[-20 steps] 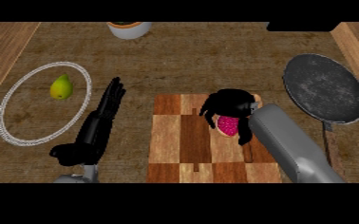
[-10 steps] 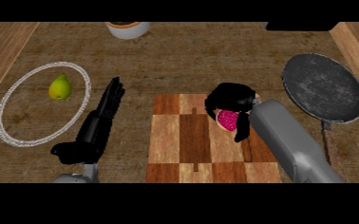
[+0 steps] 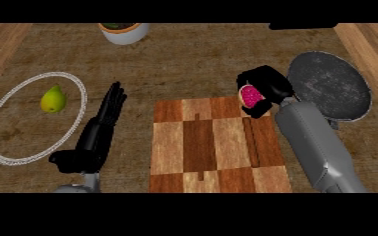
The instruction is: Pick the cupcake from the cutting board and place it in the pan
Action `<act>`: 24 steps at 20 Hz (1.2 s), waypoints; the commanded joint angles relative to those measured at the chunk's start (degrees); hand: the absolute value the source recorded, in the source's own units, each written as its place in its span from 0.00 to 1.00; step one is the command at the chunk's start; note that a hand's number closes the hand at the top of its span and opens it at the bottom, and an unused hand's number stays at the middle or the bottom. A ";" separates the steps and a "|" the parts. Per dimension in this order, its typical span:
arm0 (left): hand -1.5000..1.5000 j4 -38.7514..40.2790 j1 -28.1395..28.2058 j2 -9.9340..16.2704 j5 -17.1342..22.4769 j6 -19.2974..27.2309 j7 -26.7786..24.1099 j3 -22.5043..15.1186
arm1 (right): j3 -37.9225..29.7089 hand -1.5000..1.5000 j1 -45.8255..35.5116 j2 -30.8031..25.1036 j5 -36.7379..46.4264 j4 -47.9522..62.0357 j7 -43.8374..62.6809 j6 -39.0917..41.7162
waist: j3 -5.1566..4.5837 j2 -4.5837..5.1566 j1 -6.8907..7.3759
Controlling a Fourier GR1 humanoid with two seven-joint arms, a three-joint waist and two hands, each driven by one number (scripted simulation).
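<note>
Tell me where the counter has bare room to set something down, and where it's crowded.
Free: the counter stretch between the pot at the top edge and the cutting board; most of the board; the pan. Crowded: the board's top right corner, where the right hand holds the cupcake; and the left hand beside the pear's plate.
</note>
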 commanded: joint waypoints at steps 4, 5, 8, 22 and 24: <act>0.50 -0.31 0.32 0.83 0.00 0.13 0.61 0.84 | -12.39 1.00 -3.93 2.11 3.09 -1.89 35.28 -16.19 | -0.17 -0.65 -0.36; 0.50 -0.80 0.28 0.02 0.26 -0.10 0.81 -0.08 | -12.98 1.00 -5.73 2.89 4.44 -2.81 39.93 -18.37 | -0.16 -0.61 0.43; 0.50 0.16 0.27 0.12 -0.13 -0.33 -1.06 -0.07 | -13.30 1.00 -6.22 7.71 9.35 -5.01 52.75 -26.24 | -0.11 -0.07 1.37; 0.50 -0.83 0.01 0.99 1.44 -3.26 -0.48 1.02 | -16.77 1.00 -0.57 6.27 19.84 -13.64 71.74 -37.54 | 0.16 0.63 2.65; 0.50 2.72 -3.36 -0.30 1.47 -2.26 -0.38 1.97 | -17.40 1.00 2.02 4.75 21.34 -11.11 69.73 -41.85 | 0.17 0.79 2.59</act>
